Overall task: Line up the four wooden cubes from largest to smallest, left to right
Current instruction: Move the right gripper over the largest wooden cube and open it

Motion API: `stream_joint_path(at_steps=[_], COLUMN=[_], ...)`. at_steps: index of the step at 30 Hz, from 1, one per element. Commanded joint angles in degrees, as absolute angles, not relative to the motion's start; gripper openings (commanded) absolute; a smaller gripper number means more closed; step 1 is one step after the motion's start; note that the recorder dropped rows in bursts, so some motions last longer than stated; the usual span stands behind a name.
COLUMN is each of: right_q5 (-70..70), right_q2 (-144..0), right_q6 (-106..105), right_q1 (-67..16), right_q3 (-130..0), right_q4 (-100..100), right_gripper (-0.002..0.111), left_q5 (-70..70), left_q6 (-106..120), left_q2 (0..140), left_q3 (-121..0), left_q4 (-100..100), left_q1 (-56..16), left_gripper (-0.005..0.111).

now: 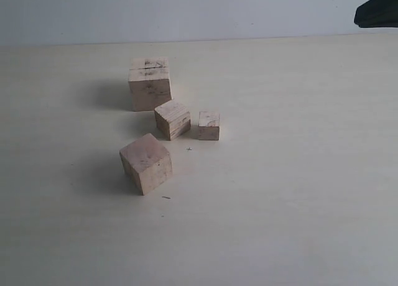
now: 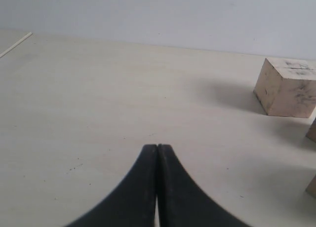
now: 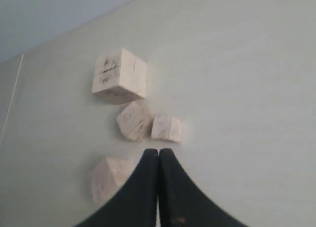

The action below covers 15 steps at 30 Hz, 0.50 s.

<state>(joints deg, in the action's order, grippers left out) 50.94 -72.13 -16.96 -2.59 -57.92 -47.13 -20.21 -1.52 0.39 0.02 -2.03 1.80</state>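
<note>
**Item 1, largest cube** [image 1: 150, 84]: pale raw wood with dark scribbles on its top face. It stands at 11 o'clock from the third cube, at the far end of the cluster in the exterior view.

**Item 2, second cube** [image 1: 146, 163]: next in size, turned corner-on to the exterior camera. It sits at 7 o'clock from the third cube, apart from the others and nearest the camera.

**Item 3, third cube** [image 1: 172, 119]: the middle of the cluster, also turned at an angle. It is just beside the largest cube's near corner, and I cannot tell whether they touch.

**Item 4, smallest cube** [image 1: 209, 125]: at 3 o'clock from the third cube and just beside it.

**Item 5, table** [image 1: 298, 193]: pale and matt, it carries all four cubes. A tiny pencil cross [image 1: 189, 149] lies at 5 o'clock from the third cube.

**Item 6, my right pincer** [image 3: 158, 151]: fingers pressed together with nothing between them, raised well to the right of the cluster. One finger covers part of the second cube.

**Item 7, my left pincer** [image 2: 157, 148]: fingers pressed together and empty, over bare table well apart from the largest cube.

**Item 8, black shape** [image 1: 377, 12]: at 2 o'clock from the cluster, cut off by the frame edge, in front of the grey wall [image 1: 186, 12].
</note>
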Motion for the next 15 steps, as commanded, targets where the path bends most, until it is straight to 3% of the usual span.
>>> stream_joint_path(at_steps=[1, 5, 7, 15], right_q5=[43.9, 41.9, 45.4, 45.0], right_q2=[-75.2, -78.4, -80.7, -90.8], right_q6=[-16.1, -27.6, -37.0, -43.6], right_q1=[-2.7, -2.7, -4.0, -21.5], right_q3=[-58.4, -58.4, -58.4, -61.3], right_q4=[-50.1, -60.8, -69.0, -72.0], right_gripper=[0.0, 0.001, 0.006, 0.062], left_q5=[-20.1, -20.1, -20.1, -20.1], left_q6=[-2.0, -2.0, -2.0, -2.0], left_q2=[0.0, 0.0, 0.0, 0.0], left_q3=[0.0, 0.0, 0.0, 0.0], left_q4=[-2.1, -2.1, -2.1, -2.1], left_q1=[2.0, 2.0, 2.0, 2.0], left_gripper=[0.0, 0.0, 0.0, 0.0])
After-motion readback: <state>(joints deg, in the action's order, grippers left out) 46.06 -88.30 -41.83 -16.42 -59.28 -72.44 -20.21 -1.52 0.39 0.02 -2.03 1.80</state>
